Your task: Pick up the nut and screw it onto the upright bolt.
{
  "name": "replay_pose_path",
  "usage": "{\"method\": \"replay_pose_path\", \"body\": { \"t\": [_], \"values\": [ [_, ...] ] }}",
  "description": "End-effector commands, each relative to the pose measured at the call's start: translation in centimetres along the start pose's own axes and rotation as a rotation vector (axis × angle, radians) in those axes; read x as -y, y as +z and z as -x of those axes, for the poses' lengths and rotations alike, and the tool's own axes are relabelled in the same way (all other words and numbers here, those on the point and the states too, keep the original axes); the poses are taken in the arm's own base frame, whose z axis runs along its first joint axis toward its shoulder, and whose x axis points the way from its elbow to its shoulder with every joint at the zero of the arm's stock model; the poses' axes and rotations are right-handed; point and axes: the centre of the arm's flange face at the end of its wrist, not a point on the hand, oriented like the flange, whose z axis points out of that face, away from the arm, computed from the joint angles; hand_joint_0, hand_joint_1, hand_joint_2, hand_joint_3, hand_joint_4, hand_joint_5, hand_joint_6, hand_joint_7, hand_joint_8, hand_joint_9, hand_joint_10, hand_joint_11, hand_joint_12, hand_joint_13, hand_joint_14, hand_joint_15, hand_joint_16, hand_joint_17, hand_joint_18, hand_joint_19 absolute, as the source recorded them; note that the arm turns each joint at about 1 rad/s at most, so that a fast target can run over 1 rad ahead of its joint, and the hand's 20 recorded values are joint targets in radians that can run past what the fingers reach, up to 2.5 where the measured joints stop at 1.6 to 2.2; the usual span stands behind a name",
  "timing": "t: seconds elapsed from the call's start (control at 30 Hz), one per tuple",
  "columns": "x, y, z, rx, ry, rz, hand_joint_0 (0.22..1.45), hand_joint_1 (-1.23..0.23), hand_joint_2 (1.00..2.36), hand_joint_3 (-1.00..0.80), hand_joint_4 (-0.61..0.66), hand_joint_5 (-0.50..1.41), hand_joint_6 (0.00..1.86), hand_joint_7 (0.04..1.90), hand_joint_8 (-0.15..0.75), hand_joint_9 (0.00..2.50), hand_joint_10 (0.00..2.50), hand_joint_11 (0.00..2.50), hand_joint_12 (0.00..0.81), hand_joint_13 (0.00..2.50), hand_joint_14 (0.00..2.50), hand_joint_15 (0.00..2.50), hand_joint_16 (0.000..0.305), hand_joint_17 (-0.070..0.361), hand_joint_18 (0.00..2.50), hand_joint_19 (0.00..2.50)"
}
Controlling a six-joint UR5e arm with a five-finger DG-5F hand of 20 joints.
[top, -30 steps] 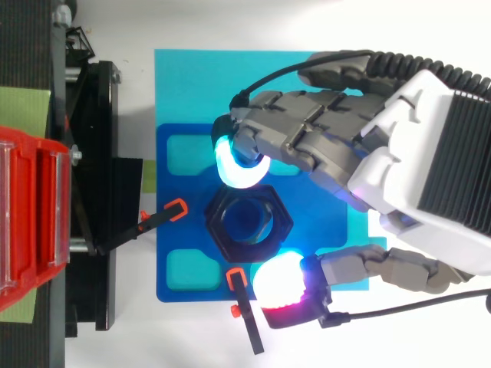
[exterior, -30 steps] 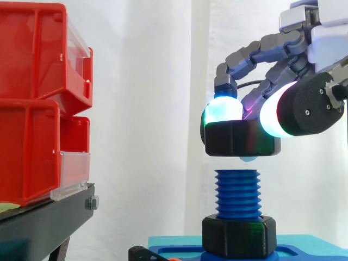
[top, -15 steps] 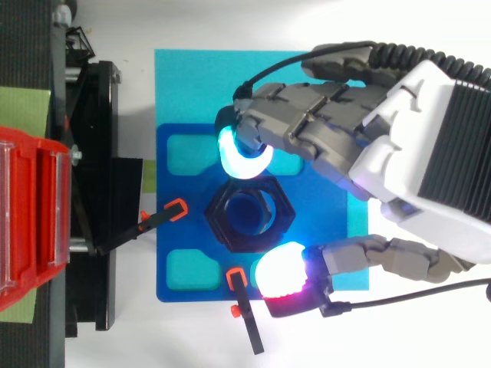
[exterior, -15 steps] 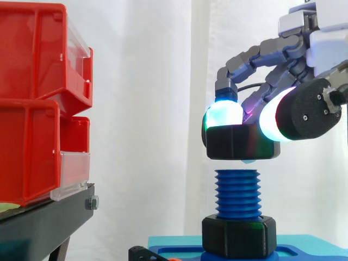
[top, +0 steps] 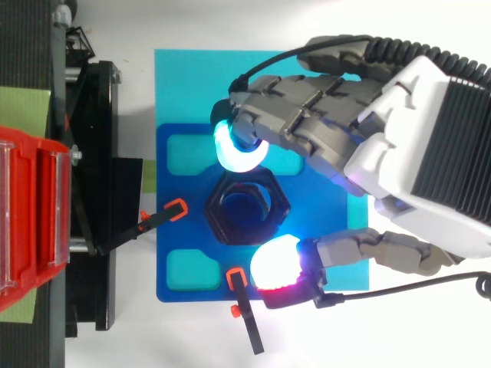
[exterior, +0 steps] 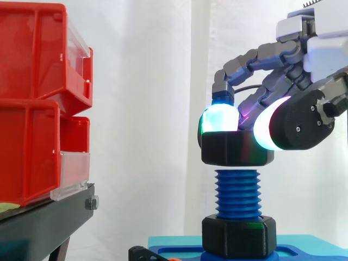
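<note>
A black hexagonal nut [exterior: 237, 150] [top: 247, 207] is held level just above the top of the upright blue threaded bolt [exterior: 237, 193]. My hand [exterior: 296, 103] [top: 368, 130] comes in from the right and pinches the nut between glowing fingertips [top: 239, 150] and the thumb pad [top: 275, 265]. Through the nut's hole the blue bolt end shows in the top view. A second black nut [exterior: 239, 235] sits lower on the bolt, against the blue base [top: 178, 222].
Red bins [exterior: 38, 103] stacked on a black stand [exterior: 43, 223] lie to the left. A teal mat [top: 199, 77] lies under the blue base. Two black clamps with orange tips [top: 164, 215] [top: 244, 314] hold the base's left and front sides.
The hand has lowered the nut from a gap above the bolt down to just above the bolt's top, and it has shifted slightly left.
</note>
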Motion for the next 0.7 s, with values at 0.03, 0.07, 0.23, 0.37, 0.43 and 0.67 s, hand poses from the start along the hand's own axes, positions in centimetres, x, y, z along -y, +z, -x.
{"method": "replay_pose_path", "body": {
  "t": [0.03, 0.07, 0.23, 0.37, 0.43, 0.67],
  "values": [
    [-0.28, 0.08, -0.34, 0.034, 0.017, 0.011, 0.59, -0.73, 1.00, -0.50, 0.31, -0.14, 0.50, 1.27, 0.354, 0.81, 0.01, 0.34, 0.450, 0.73, 0.00, 0.10, 0.049, 0.111, 0.56, 0.38],
    [-0.16, 0.09, -0.33, 0.032, 0.014, 0.009, 0.59, -0.73, 1.00, -0.50, 0.30, -0.14, 0.50, 1.27, 0.352, 0.81, 0.01, 0.33, 0.450, 0.73, 0.00, 0.10, 0.049, 0.111, 0.56, 0.37],
    [-0.08, 0.03, -0.38, 0.026, 0.009, 0.006, 0.59, -0.73, 1.00, -0.50, 0.30, -0.14, 0.50, 1.27, 0.353, 0.81, 0.01, 0.34, 0.451, 0.74, 0.00, 0.10, 0.049, 0.111, 0.57, 0.37],
    [-0.10, 0.08, -0.42, 0.026, 0.008, 0.006, 0.59, -0.73, 1.00, -0.50, 0.30, -0.14, 0.50, 1.27, 0.351, 0.81, 0.01, 0.34, 0.450, 0.74, 0.00, 0.11, 0.049, 0.111, 0.56, 0.38],
    [-0.08, 0.03, -0.38, 0.026, 0.008, 0.006, 0.59, -0.73, 1.00, -0.50, 0.30, -0.14, 0.50, 1.27, 0.352, 0.81, 0.01, 0.34, 0.449, 0.74, 0.00, 0.11, 0.049, 0.111, 0.56, 0.38],
    [-0.14, -0.04, -0.43, 0.022, 0.003, 0.006, 0.59, -0.73, 1.00, -0.50, 0.30, -0.14, 0.50, 1.27, 0.355, 0.81, 0.01, 0.34, 0.448, 0.75, 0.00, 0.11, 0.049, 0.110, 0.56, 0.38]
  ]
}}
